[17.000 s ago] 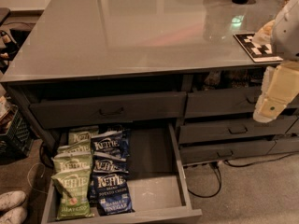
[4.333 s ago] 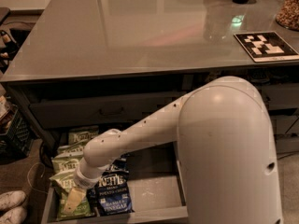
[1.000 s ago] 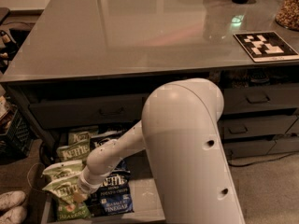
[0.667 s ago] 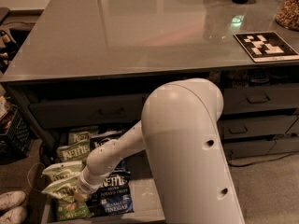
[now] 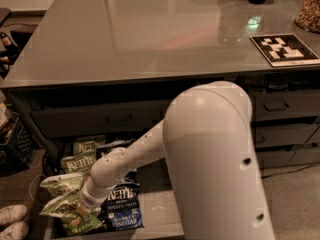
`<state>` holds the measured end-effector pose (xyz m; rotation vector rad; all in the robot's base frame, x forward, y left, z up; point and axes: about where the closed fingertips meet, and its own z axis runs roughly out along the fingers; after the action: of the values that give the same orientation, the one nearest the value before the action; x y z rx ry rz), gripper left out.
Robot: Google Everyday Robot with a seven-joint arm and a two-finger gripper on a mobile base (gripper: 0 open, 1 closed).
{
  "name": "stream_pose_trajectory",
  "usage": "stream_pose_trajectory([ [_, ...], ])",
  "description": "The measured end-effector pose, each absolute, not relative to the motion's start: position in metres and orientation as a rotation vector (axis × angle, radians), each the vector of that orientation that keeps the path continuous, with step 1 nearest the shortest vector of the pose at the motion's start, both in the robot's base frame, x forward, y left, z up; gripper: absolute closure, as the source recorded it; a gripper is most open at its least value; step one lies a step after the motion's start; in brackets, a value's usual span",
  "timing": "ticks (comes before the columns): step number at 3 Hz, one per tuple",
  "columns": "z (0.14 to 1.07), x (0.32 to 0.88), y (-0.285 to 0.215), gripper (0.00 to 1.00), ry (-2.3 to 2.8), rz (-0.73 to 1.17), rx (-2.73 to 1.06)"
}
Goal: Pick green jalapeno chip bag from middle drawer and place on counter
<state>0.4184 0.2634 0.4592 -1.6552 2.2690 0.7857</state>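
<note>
Swung leftward over the last few seconds, the white arm (image 5: 135, 156) is now stretched down into the open drawer (image 5: 157, 218), and the right-hand drawer fronts, hidden before, are back in sight. At the arm's tip the gripper (image 5: 81, 211) is set low at the drawer's left side, and its claw is seen clamped onto the green jalapeno chip bag (image 5: 62, 207). That bag is crumpled and tilted, its left end pushed out past the drawer's left wall. A second green bag (image 5: 60, 184) is bunched just above it, and two more green bags (image 5: 80, 161) are lined up behind. A dark blue Kettle bag (image 5: 120, 209) is lying flat just beside the gripper, to its right. Up top, the counter (image 5: 150, 29) is bare of chip bags, with the patterned board (image 5: 284, 49) at its right edge. White shoes (image 5: 12, 223) are glimpsed on the floor at left.
</note>
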Motion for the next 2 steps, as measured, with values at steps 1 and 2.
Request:
stream_pose_trajectory([
  [1,0.48,0.411,0.267,1.0,2.216,0.773,-1.702],
  [2,0.494,0.407,0.27,1.0,2.168,0.762,-1.745],
])
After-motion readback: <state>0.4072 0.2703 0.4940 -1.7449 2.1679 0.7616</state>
